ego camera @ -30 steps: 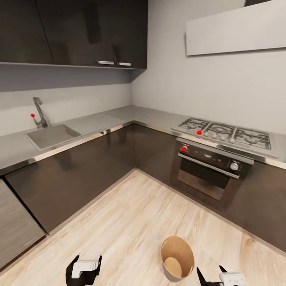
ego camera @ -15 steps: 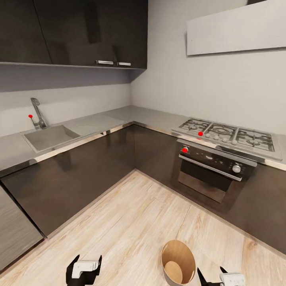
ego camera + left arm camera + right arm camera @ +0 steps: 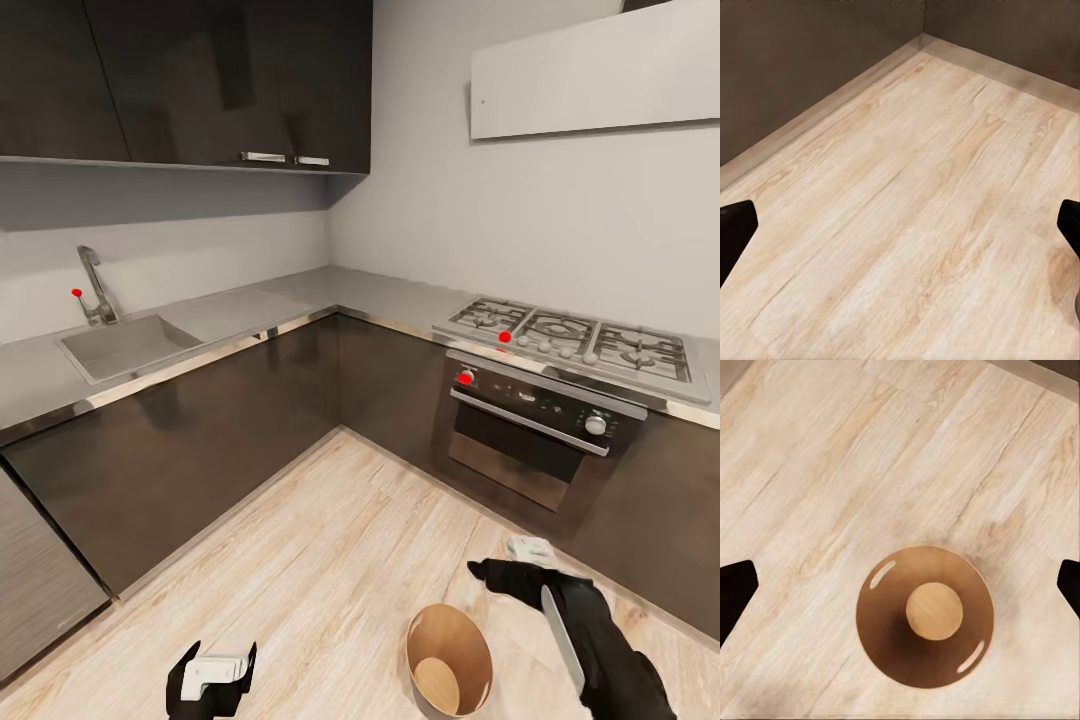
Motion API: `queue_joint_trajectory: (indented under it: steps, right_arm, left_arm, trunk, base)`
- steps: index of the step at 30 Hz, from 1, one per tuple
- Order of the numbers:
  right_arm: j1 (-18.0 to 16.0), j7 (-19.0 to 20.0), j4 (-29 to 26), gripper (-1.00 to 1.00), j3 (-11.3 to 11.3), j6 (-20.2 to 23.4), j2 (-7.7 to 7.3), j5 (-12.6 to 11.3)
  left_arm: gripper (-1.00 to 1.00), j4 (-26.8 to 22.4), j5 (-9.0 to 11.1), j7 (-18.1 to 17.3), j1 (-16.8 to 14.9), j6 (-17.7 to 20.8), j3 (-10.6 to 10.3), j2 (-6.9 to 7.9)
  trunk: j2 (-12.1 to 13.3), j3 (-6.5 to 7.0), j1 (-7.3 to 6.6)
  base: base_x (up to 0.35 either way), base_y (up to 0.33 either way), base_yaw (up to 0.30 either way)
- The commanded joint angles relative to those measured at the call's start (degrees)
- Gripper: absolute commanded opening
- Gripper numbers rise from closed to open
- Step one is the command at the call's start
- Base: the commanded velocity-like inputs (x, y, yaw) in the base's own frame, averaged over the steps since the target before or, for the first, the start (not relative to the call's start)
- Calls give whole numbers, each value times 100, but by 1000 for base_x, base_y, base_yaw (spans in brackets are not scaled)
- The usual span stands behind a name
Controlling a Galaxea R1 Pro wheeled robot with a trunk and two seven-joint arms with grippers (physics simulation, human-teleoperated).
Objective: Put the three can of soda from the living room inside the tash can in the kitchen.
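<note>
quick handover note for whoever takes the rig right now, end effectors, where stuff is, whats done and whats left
Left end effector: open, empty, low over the wood floor.
Right end effector: open, empty, arm reaching out above the trash can.
Trash can: upright on the kitchen floor in front of the oven; the right wrist view looks straight down into it and shows a bare brown bottom, no cans inside.
Done: nothing binned as far as the pictures show.
Left: find the soda cans and drop them in.

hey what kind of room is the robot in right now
A home kitchen, most likely: a gas hob above a built-in oven, a sink with a tap, and dark wall cabinets.
</note>
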Motion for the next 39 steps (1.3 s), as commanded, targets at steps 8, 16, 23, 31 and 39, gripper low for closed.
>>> queue_joint_trajectory:
  steps: [8, 16, 23, 31, 39]
  right_arm:
    - [-1488, -595, 815, 100, 197, 1468, -142, 208]
    - [-2467, -857, 2781, 100, 229, 1274, -581, 285]
    - [-2576, -853, 3007, 100, 245, 1196, -625, 296]
    - [-2605, -831, 3051, 100, 270, 1165, -592, 290]
    - [-2606, -824, 3035, 100, 280, 1172, -565, 290]
  left_arm:
    - [100, 2, -5, 13, 0, 0, -4, -2]
    - [100, -24, -3, 32, 5, -6, -4, -1]
    - [100, -5, -5, 36, 1, -1, -6, -2]
    - [100, 2, -7, 38, 0, 0, -7, -2]
    - [100, -104, 1, -24, -384, 503, 7, -12]
  trunk:
    - [0, -1, 0]
    - [0, -1, 0]
    - [-161, -73, 88]
    - [-481, -216, 264]
    - [-802, -360, 439]
  base:
    - [0, 0, 0]
    - [0, 0, 0]
    - [0, 0, 0]
    - [0, 0, 0]
    - [0, 0, 0]
